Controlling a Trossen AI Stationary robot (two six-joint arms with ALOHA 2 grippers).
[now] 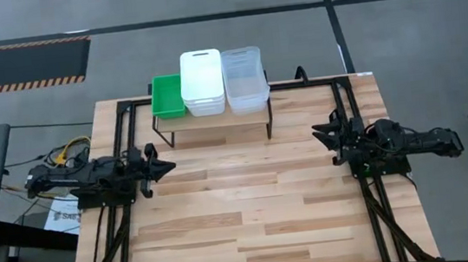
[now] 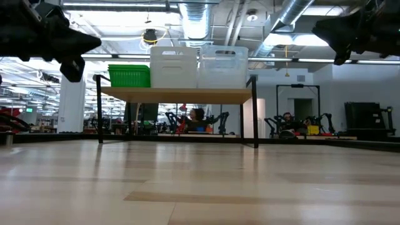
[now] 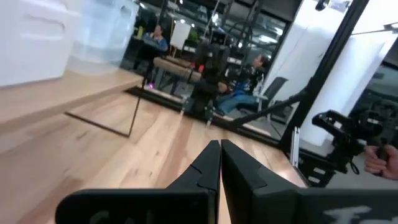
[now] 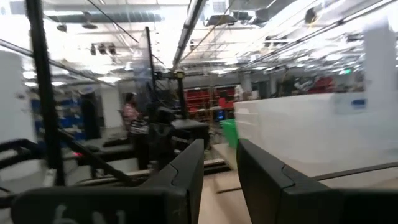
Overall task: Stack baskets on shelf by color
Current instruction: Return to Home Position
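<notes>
1. Stacked bright green plastic baskets (image 1: 168,96), opaque white baskets (image 1: 203,82) and clear baskets (image 1: 244,79) sit on the light-wood shelf (image 1: 215,120), upper centre.
2. Retract the left end effector (image 1: 168,167), pressed together mid-left, and the right end effector (image 1: 320,135), slightly spread mid-right, well clear of it.

Ahead of the left claw (image 3: 220,163) we've got the white baskets (image 3: 31,37) smeared and chopped by the frame edge, the clear baskets (image 3: 106,28) beyond them just haze. Ahead of the right claw (image 4: 217,165), the green baskets (image 4: 228,132) are a blurred sliver behind the white stack. At table level the left arm (image 2: 37,31) and right arm (image 2: 365,28) run off the top edge. From above, we can't count any stack.
</notes>
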